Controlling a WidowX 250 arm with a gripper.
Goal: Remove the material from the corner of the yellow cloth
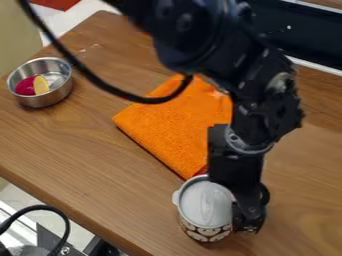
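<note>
The black gripper (pixel 248 212) is low over the table's near part, right up against the right side of a lidded cup (pixel 206 204). This cup is upright, with a whitish lid and a brown-and-white pattern on its lower body. Just behind the cup lies the cloth (pixel 170 125), which looks orange rather than yellow, its near corner close to the cup's rim. Whether cup and cloth touch I cannot tell. The arm hangs over the cloth's right side and hides part of it.
On the wooden table (pixel 73 145), a steel bowl (pixel 43 95) at the far left holds a dark pink piece and a yellow piece. A black cable (pixel 100 79) loops from the arm above the cloth. The table's front edge runs diagonally past the cup's left.
</note>
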